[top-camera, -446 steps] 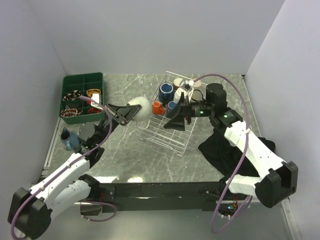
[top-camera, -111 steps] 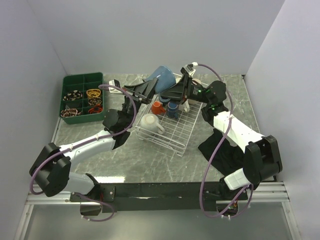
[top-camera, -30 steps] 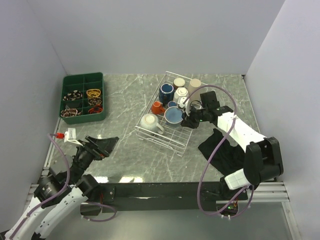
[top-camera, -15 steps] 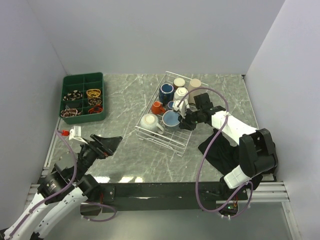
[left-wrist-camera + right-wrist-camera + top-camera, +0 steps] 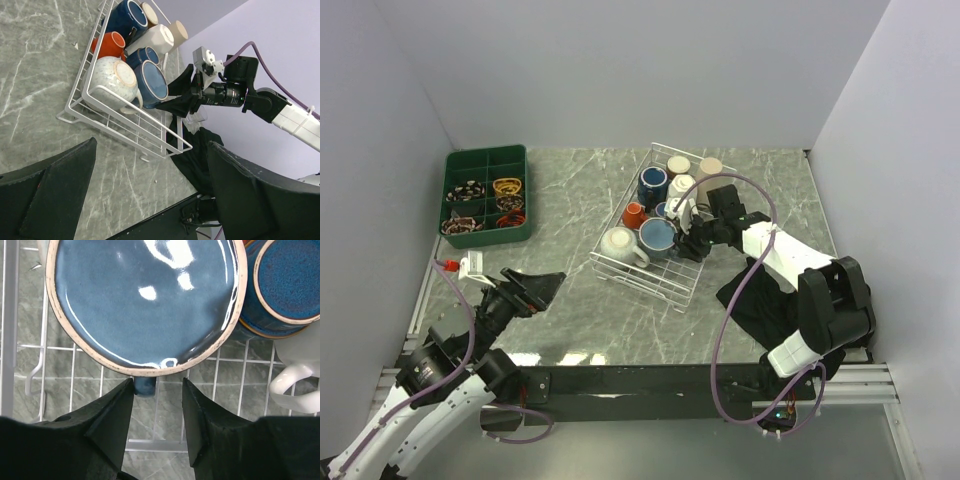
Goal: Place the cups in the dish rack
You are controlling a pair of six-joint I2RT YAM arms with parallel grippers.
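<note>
Blue-glazed mug upside down in the white wire dish rack, centre of the overhead view, filling the upper half of the right wrist view. Handle pointing straight down-frame into the right gripper, jaws apart and straddling it, not clamped. Right arm much the nearer; left gripper at lower left, jaws wide apart, empty. No readable brand, label or writing.

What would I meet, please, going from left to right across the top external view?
green compartment tray → white speckled mug → large blue mug → right gripper → black cloth
</note>
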